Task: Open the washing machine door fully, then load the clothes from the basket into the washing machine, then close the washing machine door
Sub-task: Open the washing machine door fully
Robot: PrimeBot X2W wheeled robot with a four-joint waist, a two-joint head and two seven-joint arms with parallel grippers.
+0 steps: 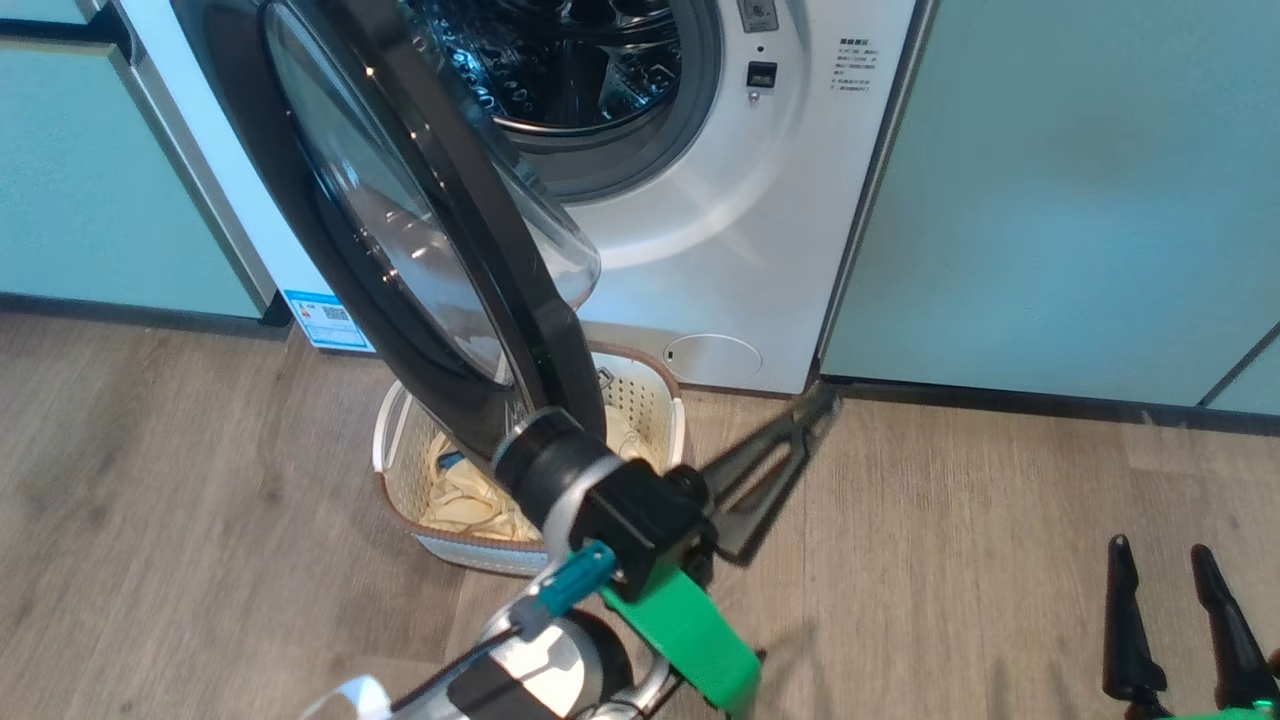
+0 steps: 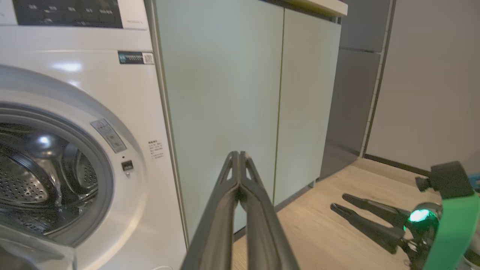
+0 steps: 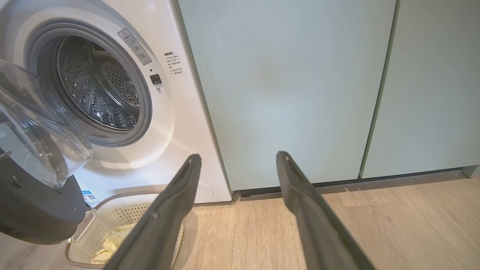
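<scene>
The washing machine (image 1: 720,260) stands with its steel drum (image 1: 570,60) exposed. Its black door (image 1: 440,260) hangs swung out to the left, edge toward me, the glass bowl (image 3: 37,142) bulging inward. Under the door's lower edge the basket (image 1: 640,400) sits on the floor with pale yellow clothes (image 1: 470,500) in it. My left gripper (image 1: 825,402) is shut on nothing. It points up and right past the basket, its wrist against the door's bottom edge. My right gripper (image 1: 1165,570) stands open and empty at the lower right. The right wrist view has the basket (image 3: 112,215) and clothes (image 3: 112,240) beside the left finger.
Pale teal cabinets (image 1: 1050,200) flank the machine on the right, and more (image 1: 90,180) on the left. Wood floor (image 1: 950,560) spreads in front. In the left wrist view, a grey wall (image 2: 431,93) closes the far right beyond the cabinets.
</scene>
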